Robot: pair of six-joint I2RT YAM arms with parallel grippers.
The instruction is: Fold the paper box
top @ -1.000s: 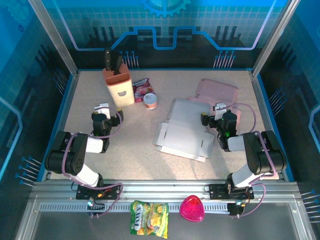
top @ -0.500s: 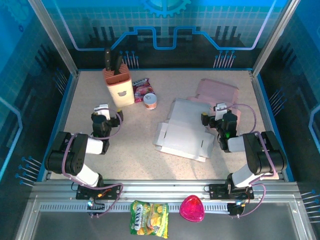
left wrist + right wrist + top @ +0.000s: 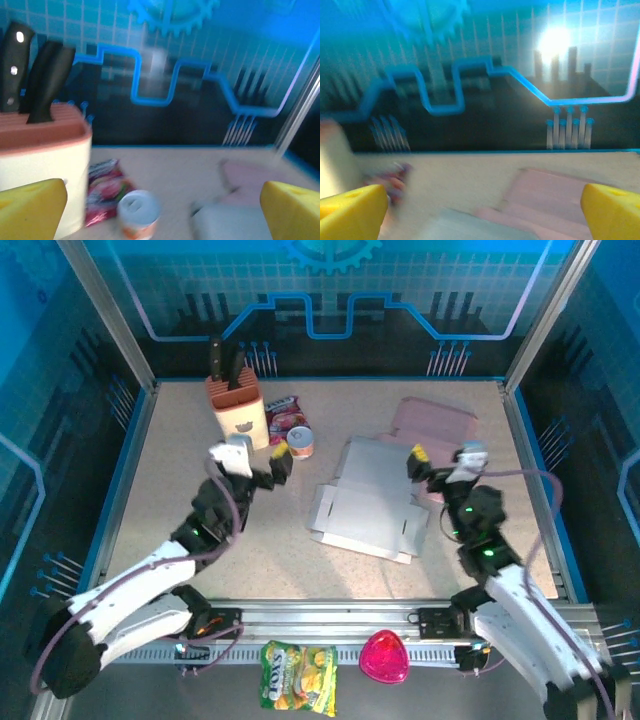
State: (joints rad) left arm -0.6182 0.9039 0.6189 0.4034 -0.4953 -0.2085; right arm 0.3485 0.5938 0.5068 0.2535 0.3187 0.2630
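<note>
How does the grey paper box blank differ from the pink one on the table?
The grey box blank is pale grey; the pink box blank is pink. The grey one lies mid-table; the pink one lies farther back, to the right. The grey one shows whole, flaps and slots included; the pink one is partly covered by the right gripper. Both lie flat and unfolded.

Blue-tinted light, blurred wrist views (glare right)

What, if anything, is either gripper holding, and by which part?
Nothing. The left gripper and right gripper both stand open, and the paper box lies flat, untouched.
</note>
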